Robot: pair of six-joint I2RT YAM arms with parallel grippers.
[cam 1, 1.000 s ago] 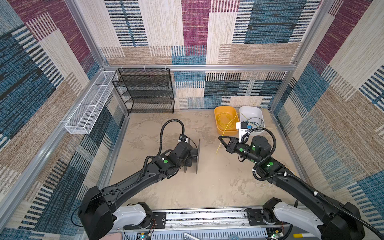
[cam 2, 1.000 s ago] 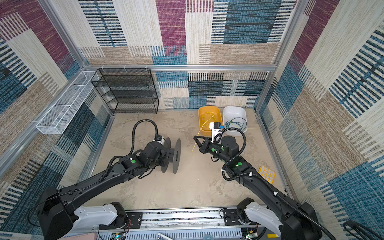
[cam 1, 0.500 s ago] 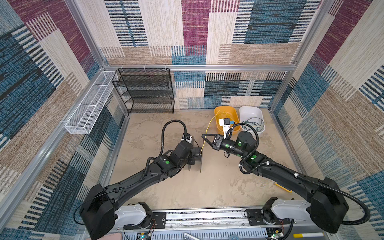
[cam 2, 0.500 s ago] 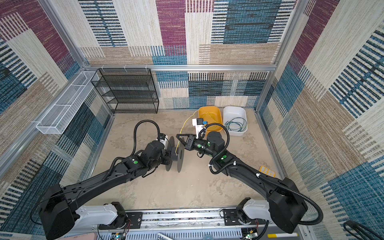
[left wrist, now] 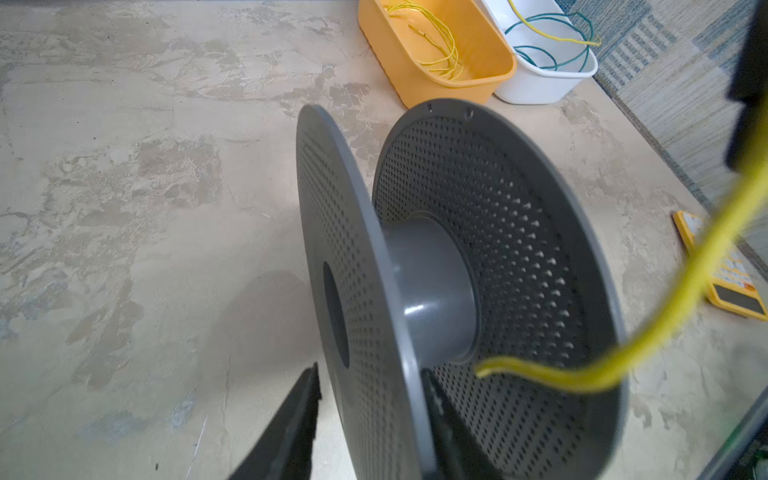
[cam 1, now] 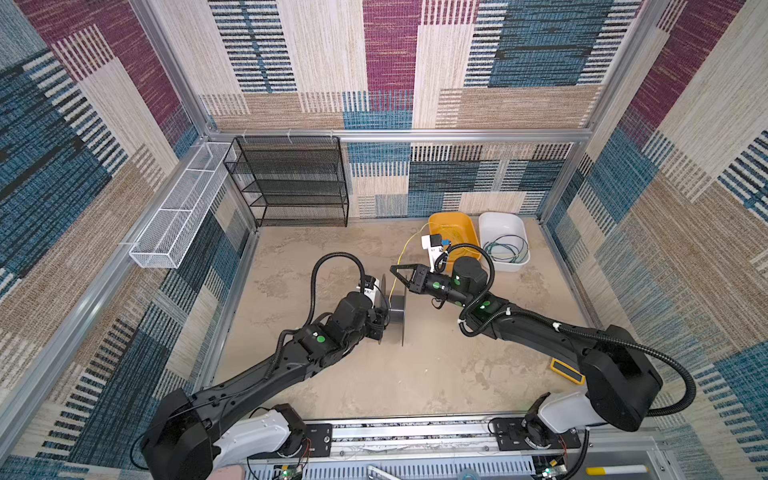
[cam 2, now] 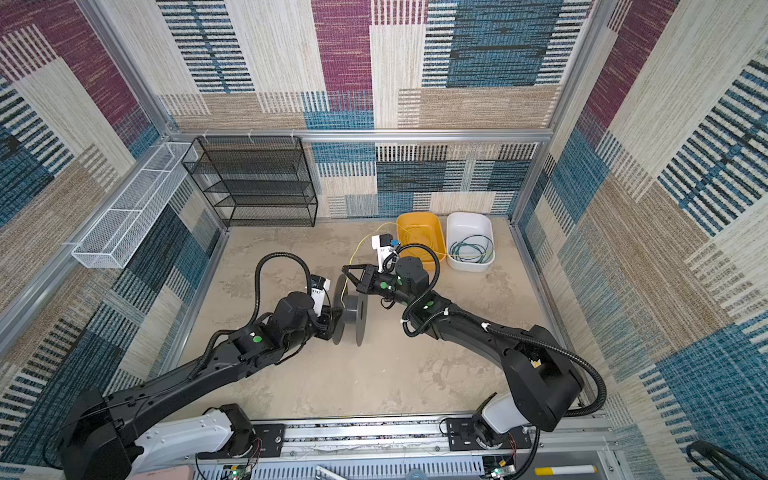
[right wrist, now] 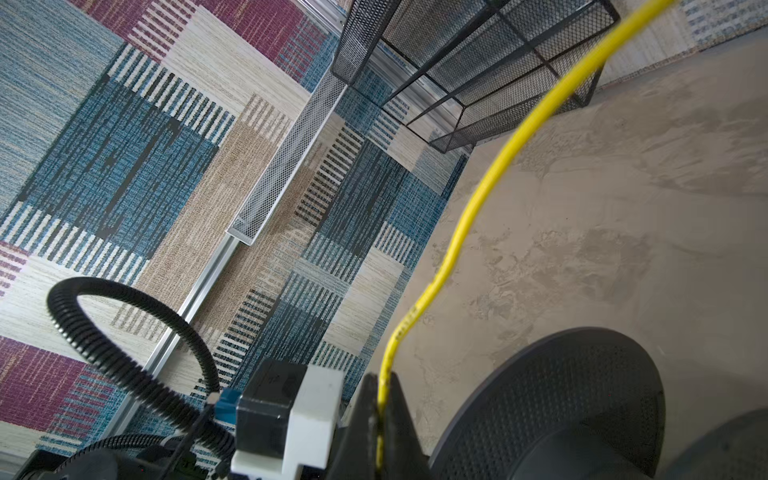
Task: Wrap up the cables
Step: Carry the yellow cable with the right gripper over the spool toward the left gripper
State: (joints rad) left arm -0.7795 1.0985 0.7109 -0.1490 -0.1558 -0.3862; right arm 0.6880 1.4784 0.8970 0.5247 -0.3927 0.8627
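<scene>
A grey spool (cam 1: 397, 309) (cam 2: 351, 309) with two perforated flanges stands on edge mid-floor. My left gripper (cam 1: 384, 322) (left wrist: 369, 370) straddles its near flange, open: one finger touches the flange, the other stands off it. My right gripper (cam 1: 392, 269) (right wrist: 380, 382) is shut on the yellow cable (cam 1: 405, 249) (right wrist: 469, 208) just above the spool. The cable trails back to the yellow bin (cam 1: 453, 218), and its free end hangs between the flanges (left wrist: 519, 370). The teal-green cable (cam 1: 509, 251) (left wrist: 552, 41) lies looped in the white bin (cam 1: 500, 216).
A black wire shelf (cam 1: 291, 183) stands against the back wall, and a white mesh basket (cam 1: 178, 208) hangs on the left wall. A small yellow device (cam 1: 567, 370) lies on the floor at the right, near the right arm. Patterned walls enclose the floor.
My right gripper has carried the yellow cable leftward from the bins to just above the spool. The left jaws have widened on the spool's flange.
</scene>
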